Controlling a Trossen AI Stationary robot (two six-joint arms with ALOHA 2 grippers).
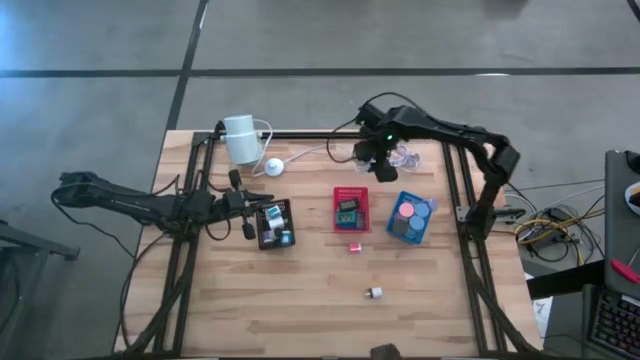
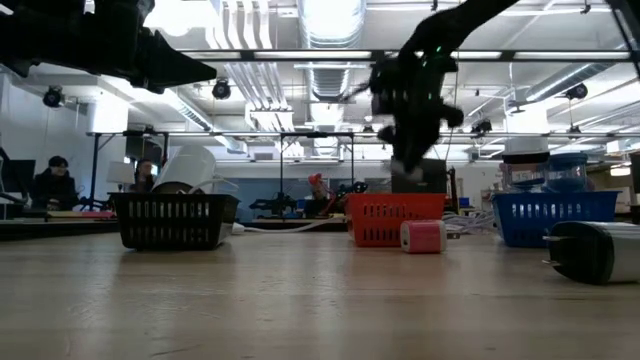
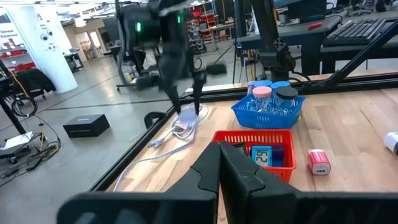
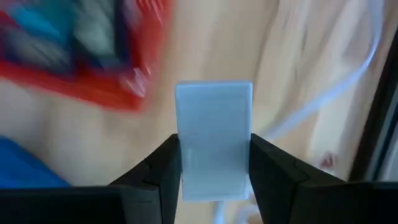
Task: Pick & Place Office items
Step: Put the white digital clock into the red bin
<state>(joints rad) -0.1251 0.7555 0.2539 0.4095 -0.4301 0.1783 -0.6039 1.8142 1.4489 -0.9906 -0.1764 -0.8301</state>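
My right gripper (image 1: 366, 166) hangs over the table's far side, near the white cable (image 1: 300, 157), and is shut on a pale blue block (image 4: 214, 134). The right wrist view shows the block between its fingers (image 3: 188, 114). The left gripper (image 1: 250, 207) is shut with nothing in it and points level beside the black tray (image 1: 274, 224). A pink block (image 1: 355, 246) and a small white piece (image 1: 374, 293) lie on the table, nearer the front. More items lie in the red tray (image 1: 351, 209) and the blue tray (image 1: 411, 218). My right gripper pinches the pale blue block by its two long sides (image 4: 186, 168) between its two fingers. The fingers point steeply down from above. The block's free end sticks out past the fingertips. It is lifted clear of the table.
A white cylinder device (image 1: 241, 138) stands at the far left, and its cable runs along the far side under my right gripper. Black frame rails (image 1: 455, 180) border the table. Bare wood lies toward the near edge around the white piece.
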